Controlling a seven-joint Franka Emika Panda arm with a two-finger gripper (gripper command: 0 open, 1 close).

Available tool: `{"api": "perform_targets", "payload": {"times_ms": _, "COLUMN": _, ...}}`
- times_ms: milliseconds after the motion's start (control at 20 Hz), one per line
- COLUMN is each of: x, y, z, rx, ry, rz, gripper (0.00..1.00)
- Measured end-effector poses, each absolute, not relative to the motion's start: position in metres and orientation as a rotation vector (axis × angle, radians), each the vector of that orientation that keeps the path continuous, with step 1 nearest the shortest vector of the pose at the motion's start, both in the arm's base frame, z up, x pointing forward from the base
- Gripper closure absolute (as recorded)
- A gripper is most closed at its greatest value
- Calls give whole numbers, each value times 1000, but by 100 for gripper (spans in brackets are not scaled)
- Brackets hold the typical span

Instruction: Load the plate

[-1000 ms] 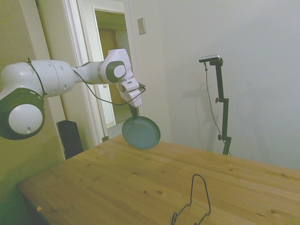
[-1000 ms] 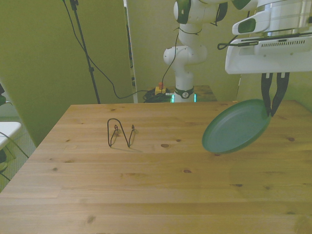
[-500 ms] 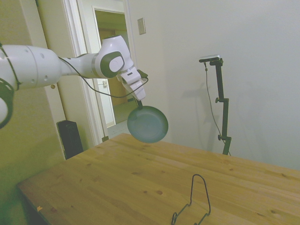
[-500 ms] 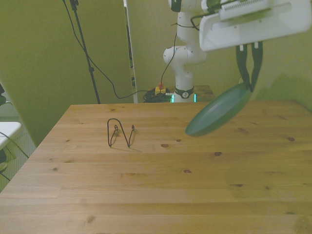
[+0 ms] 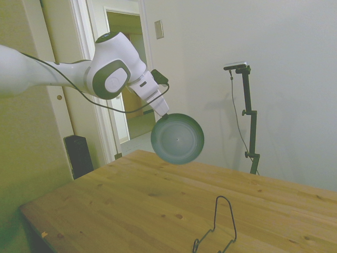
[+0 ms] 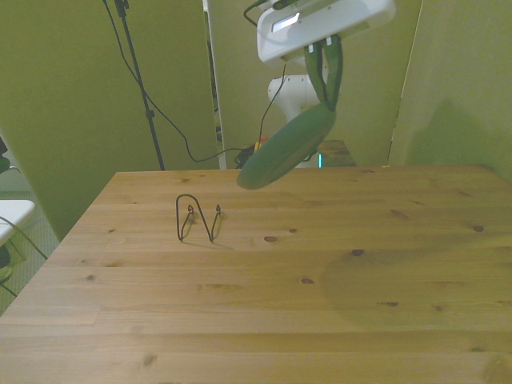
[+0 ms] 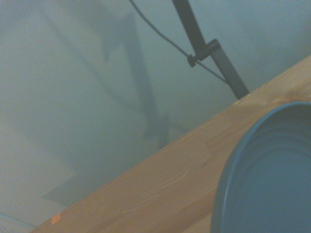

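Note:
The dark teal-green plate [image 5: 177,138] [image 6: 286,148] hangs well above the wooden table, tilted steeply, almost on edge. My gripper [image 6: 326,94] [image 5: 164,114] is shut on the plate's upper rim. In the wrist view the plate [image 7: 272,179] fills one corner, with the table's edge [image 7: 160,170] beside it. A dark wire rack [image 6: 198,218] [image 5: 217,226] stands on the table toward the front view's left, lower than the plate and apart from it.
The wooden table [image 6: 320,280] spreads wide around the rack. A doorway [image 5: 126,79] and a wall lie behind the arm in the side view. Cables [image 6: 160,112] hang behind the table's far edge.
The arm has swung the held plate toward the front view's left and upward, and the plate has turned more upright. The rack has not moved.

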State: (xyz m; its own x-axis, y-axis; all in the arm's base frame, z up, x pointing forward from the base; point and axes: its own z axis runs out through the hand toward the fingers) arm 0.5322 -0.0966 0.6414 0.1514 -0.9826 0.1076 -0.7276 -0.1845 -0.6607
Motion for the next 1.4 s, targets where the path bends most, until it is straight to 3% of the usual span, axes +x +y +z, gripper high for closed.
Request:
{"api": "perform_targets", "payload": {"times_ms": 350, "x": 481, "y": -153, "z": 640, "rx": -1888, "ry": 1616, "rz": -923, "gripper": 100}}
{"api": "perform_targets", "payload": {"times_ms": 800, "x": 434, "y": -197, "z": 592, "rx": -1916, "ry": 1588, "rz": -1104, "gripper": 100}}
{"api": "perform_targets", "payload": {"times_ms": 1200, "x": 425, "y": -196, "z": 581, "rx": -1955, "ry": 1579, "rz": -1106, "gripper": 100}}
{"api": "perform_targets", "payload": {"times_ms": 1400, "x": 395, "y": -225, "z": 580, "rx": -1819, "ry": 1591, "rz": -1184, "gripper": 100}}
